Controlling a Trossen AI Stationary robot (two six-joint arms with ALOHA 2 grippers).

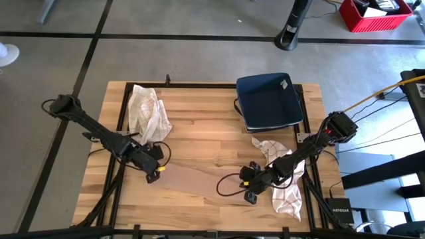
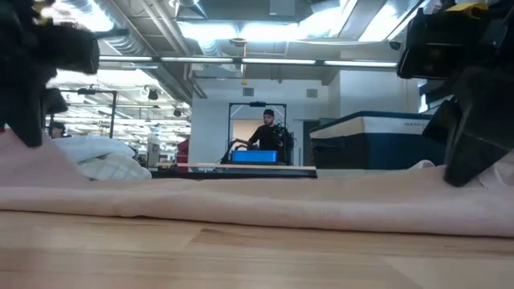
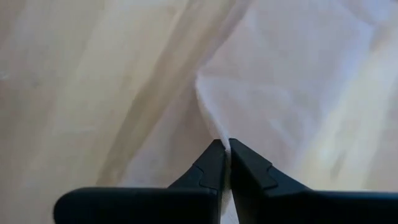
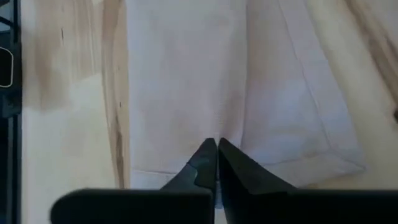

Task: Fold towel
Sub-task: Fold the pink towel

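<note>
Now both grippers, left (image 1: pixel 158 174) & right (image 1: pixel 247 189), prob. pinch towel (image 1: pixel 192 178).

The pink towel lies flat across the middle. A crumpled checked cloth (image 1: pixel 149 109) crowds the far left corner, a dark blue tray (image 1: pixel 269 99) the far right, another checked cloth (image 1: pixel 282 179) the near right edge.

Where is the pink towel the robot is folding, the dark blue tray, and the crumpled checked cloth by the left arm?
pink towel (image 1: pixel 199 179): high view, its flat middle.
dark blue tray (image 1: pixel 269 99): high view, its inside floor.
crumpled checked cloth (image 1: pixel 149 109): high view, middle of the heap.
</note>
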